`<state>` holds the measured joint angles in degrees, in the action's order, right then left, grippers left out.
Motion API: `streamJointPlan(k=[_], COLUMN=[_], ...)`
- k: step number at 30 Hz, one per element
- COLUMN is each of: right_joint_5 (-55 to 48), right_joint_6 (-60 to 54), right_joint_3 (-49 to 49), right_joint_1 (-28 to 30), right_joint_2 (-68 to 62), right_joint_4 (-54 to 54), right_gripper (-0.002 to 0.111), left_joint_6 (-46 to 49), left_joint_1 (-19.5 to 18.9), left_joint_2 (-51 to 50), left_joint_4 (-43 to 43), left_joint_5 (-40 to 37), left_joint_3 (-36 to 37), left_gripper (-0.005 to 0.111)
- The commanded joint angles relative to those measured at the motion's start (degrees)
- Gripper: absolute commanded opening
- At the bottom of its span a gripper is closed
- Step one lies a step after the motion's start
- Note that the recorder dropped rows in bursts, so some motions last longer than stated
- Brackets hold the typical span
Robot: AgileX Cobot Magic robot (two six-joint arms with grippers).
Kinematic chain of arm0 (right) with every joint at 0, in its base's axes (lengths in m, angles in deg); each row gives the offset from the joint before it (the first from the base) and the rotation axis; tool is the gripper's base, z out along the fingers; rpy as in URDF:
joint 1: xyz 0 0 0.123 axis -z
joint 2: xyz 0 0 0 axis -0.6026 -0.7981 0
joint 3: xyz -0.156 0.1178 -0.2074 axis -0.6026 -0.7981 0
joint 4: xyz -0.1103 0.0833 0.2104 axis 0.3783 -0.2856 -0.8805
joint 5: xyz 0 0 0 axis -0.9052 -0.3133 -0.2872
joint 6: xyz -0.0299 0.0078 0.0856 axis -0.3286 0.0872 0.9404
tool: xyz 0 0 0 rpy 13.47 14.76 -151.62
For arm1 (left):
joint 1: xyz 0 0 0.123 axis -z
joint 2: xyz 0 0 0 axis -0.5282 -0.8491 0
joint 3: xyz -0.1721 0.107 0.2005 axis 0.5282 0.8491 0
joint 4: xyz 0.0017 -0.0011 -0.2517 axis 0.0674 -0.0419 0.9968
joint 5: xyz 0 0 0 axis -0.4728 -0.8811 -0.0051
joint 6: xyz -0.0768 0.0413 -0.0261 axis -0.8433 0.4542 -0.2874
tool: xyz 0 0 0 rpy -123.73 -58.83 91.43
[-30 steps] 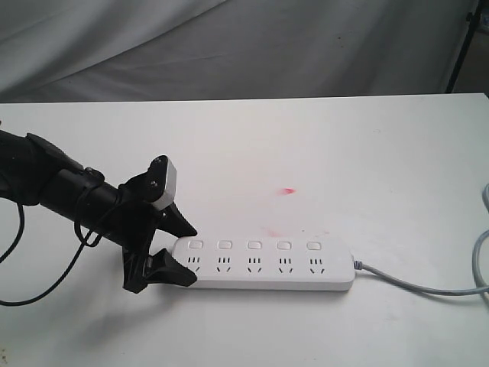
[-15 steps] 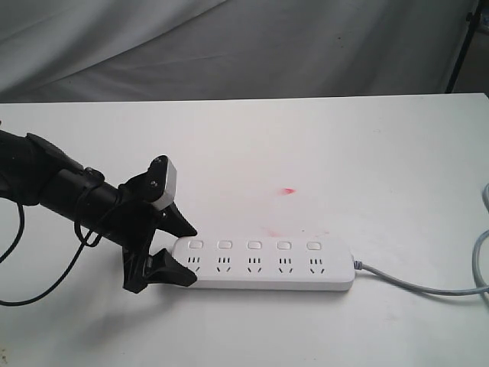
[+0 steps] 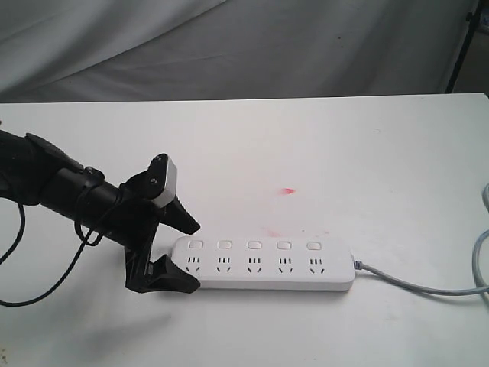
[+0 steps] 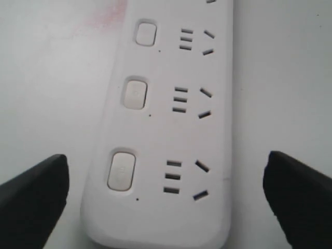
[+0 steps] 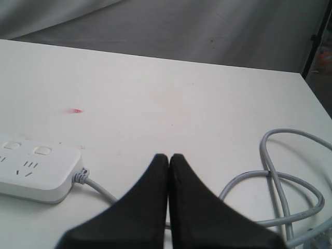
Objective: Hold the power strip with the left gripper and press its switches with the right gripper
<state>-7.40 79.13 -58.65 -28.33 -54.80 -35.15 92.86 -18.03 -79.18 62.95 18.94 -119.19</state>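
Note:
The white power strip (image 3: 263, 264) lies flat on the white table, its grey cord (image 3: 412, 284) running off to the right. Its row of small square switches (image 3: 254, 245) faces up. My left gripper (image 3: 195, 254) is open and straddles the strip's left end, one black finger on each long side. In the left wrist view the power strip (image 4: 161, 129) runs between the fingers (image 4: 36, 192) with a gap on both sides, and three switches (image 4: 135, 93) show. My right gripper (image 5: 169, 155) is shut on nothing, hovering above the table near the cord; it is outside the exterior view.
Loose grey cord loops (image 5: 290, 176) lie on the table beside the right gripper. A pink stain (image 3: 287, 190) marks the table behind the strip. A grey cloth hangs at the back, with a black stand (image 3: 462, 46) at the far right corner.
The left gripper's fingers have spread a little wider at the strip's left end. The strip has not moved.

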Motion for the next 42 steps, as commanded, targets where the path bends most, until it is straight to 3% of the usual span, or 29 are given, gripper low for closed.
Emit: streamJointPlan(k=[1, 13, 18, 26, 42], right_joint_5=[0.08, 0.08, 0.08, 0.08, 0.08], right_joint_6=[-0.54, -0.54, -0.54, -0.54, -0.54], right_joint_3=[-0.17, -0.17, -0.17, -0.17, -0.17], right_joint_1=[-0.23, -0.23, -0.23, -0.23, -0.23], right_joint_2=[0.32, 0.32, 0.32, 0.32, 0.32], right_joint_4=[-0.24, -0.24, -0.24, -0.24, -0.24], right_gripper=[0.000, 0.000, 0.000, 0.000, 0.000], left_joint_6=[0.09, -8.06, -13.65, -13.32, -13.32], left_joint_1=[0.07, 0.07, 0.07, 0.07, 0.07], left_joint_2=[3.67, 22.12, 28.44, 34.85, 35.39], left_joint_4=[0.95, -1.77, -2.65, -2.65, -3.05], left_joint_5=[-1.19, -1.62, -1.62, -1.52, -1.07], left_joint_3=[-0.06, -0.06, -0.06, -0.06, -0.06], left_gripper=[0.093, 0.001, 0.000, 0.000, 0.000])
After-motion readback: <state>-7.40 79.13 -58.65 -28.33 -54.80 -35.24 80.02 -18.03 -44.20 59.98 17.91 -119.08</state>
